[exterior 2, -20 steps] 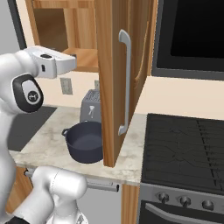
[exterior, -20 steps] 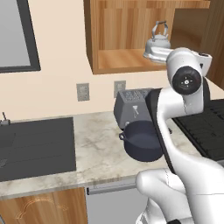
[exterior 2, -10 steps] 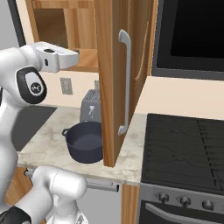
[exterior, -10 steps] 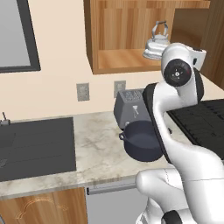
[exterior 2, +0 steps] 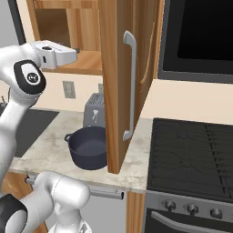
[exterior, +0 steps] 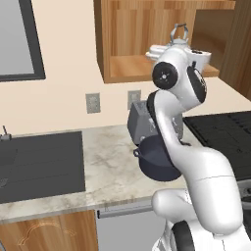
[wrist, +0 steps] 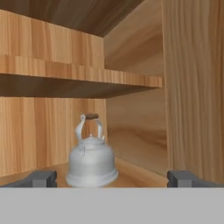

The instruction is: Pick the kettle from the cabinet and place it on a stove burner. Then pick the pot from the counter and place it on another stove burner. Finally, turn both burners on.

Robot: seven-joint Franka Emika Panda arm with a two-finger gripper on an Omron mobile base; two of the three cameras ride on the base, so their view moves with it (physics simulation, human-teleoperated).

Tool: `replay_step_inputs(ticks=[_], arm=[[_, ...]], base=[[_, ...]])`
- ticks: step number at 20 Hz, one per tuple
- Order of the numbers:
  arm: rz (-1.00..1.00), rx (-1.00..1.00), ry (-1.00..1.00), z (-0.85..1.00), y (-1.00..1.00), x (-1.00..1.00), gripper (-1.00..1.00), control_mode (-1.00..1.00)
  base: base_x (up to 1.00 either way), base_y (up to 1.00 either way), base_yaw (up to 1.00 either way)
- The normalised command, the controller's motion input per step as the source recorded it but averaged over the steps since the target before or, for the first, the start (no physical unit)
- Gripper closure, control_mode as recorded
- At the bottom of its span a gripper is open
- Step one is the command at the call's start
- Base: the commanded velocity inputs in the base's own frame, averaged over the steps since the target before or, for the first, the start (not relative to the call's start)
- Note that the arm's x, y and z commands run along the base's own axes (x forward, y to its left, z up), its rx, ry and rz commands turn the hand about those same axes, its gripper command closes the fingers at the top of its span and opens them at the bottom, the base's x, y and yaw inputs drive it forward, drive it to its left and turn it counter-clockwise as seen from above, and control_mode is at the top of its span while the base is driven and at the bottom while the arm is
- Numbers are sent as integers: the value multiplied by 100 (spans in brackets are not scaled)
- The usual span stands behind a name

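The small silver kettle (wrist: 91,162) stands upright on the lower shelf of the open wood cabinet (exterior: 132,34); in the left base view its arched handle (exterior: 180,32) pokes up behind my arm. My gripper (wrist: 113,179) is raised level with that shelf, just in front of the kettle and apart from it, open, with its fingertips (wrist: 41,178) wide to either side. From the right, the gripper (exterior 2: 74,52) points into the cabinet opening. The dark pot (exterior: 157,157) sits lidless on the marble counter (exterior: 110,166). The black stove burners (exterior 2: 195,150) lie to the right.
The cabinet door (exterior 2: 116,82) stands swung open over the counter, its silver bar handle (exterior 2: 130,86) facing out, close to the pot (exterior 2: 88,148). A grey toaster (exterior: 139,122) is behind the pot. A dark sink (exterior: 39,164) lies left, a black microwave (exterior 2: 200,36) above the stove, knobs (exterior 2: 191,209) below.
My arm has risen and the hand has swung up toward the cabinet opening, closer to the kettle. Kettle and pot have not moved.
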Motion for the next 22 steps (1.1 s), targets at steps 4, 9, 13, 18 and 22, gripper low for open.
replay_step_inputs(ticks=[4,9,13,18,22], arm=[[-8,-2,0,0,22,37,-100,-100],[-6,0,0,0,11,36,-100,-100],[-4,0,0,0,2,37,-100,-100],[-2,0,4,0,0,42,-100,-100],[-1,0,6,0,0,43,-100,-100]], base=[[0,0,0],[0,0,0],[0,0,0],[0,0,0],[0,0,0]])
